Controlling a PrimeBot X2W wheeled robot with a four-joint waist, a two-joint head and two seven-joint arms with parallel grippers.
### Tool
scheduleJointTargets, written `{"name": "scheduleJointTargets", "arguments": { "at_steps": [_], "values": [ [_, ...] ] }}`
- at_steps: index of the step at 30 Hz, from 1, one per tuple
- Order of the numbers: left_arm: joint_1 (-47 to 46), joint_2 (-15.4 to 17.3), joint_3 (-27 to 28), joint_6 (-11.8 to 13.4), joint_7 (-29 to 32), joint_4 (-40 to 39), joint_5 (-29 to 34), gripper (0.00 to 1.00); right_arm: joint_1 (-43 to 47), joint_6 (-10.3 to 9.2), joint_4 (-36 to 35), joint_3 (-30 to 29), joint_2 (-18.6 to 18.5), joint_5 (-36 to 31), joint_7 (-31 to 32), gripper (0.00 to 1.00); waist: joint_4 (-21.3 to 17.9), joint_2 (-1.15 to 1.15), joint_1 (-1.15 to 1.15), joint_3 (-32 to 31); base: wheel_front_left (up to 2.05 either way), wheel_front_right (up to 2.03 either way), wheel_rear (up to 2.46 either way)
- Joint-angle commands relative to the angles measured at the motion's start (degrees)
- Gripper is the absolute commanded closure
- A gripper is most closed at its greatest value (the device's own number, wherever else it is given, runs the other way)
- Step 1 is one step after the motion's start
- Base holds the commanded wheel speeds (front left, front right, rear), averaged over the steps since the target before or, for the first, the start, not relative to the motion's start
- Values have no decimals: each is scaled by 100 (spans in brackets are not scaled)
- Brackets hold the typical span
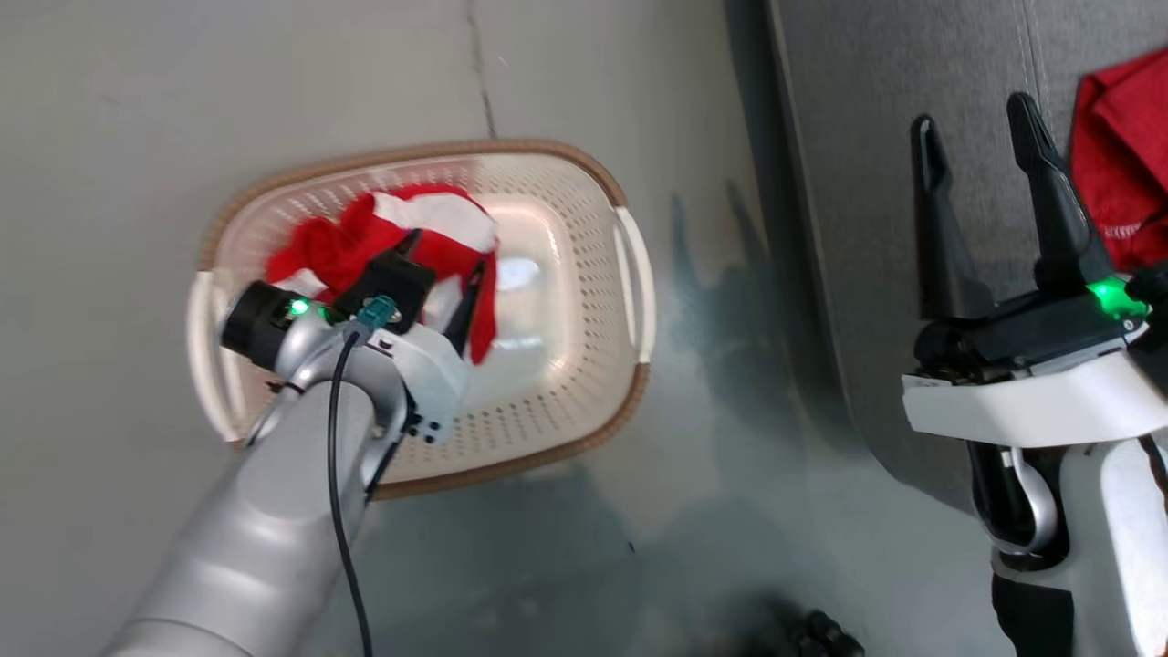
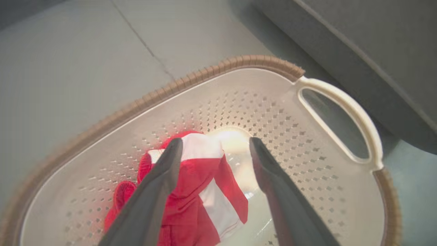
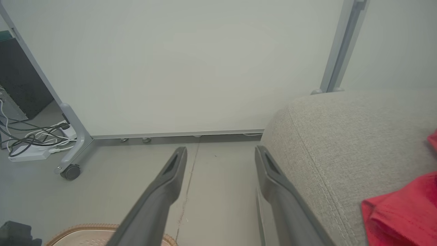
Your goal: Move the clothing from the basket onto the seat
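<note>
A red clothing piece with white panels [image 1: 429, 219] lies bunched in the left half of the cream perforated basket [image 1: 584, 164] on the floor. My left gripper [image 1: 445, 260] reaches down into the basket, open, its fingers pointing at the garment [image 2: 201, 177] with nothing clamped between them. In the left wrist view the left gripper [image 2: 215, 141] stands over the garment's upper edge, and the basket wall [image 2: 290, 136] curves behind. The grey seat [image 1: 867, 137] is to the right, and another red garment [image 1: 1127, 137] lies on it. My right gripper [image 1: 973, 114] hovers open and empty over the seat's edge [image 3: 341, 136].
A pale partition panel [image 3: 170, 68] on a wheeled foot [image 3: 70, 171] stands behind the seat and basket. Cables and a power strip [image 3: 30, 140] lie at its left. A strip of floor [image 1: 721, 319] separates basket and seat. A dark object [image 1: 821, 634] sits near the bottom.
</note>
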Motion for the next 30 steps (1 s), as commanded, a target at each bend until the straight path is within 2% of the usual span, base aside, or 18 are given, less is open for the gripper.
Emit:
{"name": "scheduleJointTargets", "arguments": {
  "at_steps": [1,8,14,26,27,28,29,30],
  "values": [
    [-179,66,-21,-21,32,163,78,0,-103,1,27,49,11,49,-95,0,-530,0,0,580,0,0,0],
    [-761,411,-171,-34,328,1206,272,0,-297,1,264,408,53,322,-462,0,-1085,0,0,1090,0,0,0],
    [-1055,690,-247,60,579,1799,350,0,-239,1,479,610,57,638,-652,0,-1376,0,0,1264,0,0,0],
    [-1322,926,-366,141,1401,2135,355,0,-118,1,441,617,52,751,-756,0,-1417,0,0,1380,0,0,0],
    [-1350,927,-378,136,1436,2140,353,31,-113,1,437,611,53,756,-759,0,-1416,0,0,1384,0,0,0],
    [-1378,933,-393,121,1439,2143,359,73,-109,1,436,604,52,756,-762,0,-1418,0,0,1385,0,0,0],
    [-1401,930,-405,110,1449,2146,360,100,-109,1,437,598,52,760,-764,0,-1418,0,0,1383,0,0,0],
    [-1415,913,-419,78,1403,2149,335,100,-125,1,445,592,53,760,-765,0,-1418,0,0,1377,0,0,0]
  ]
}}
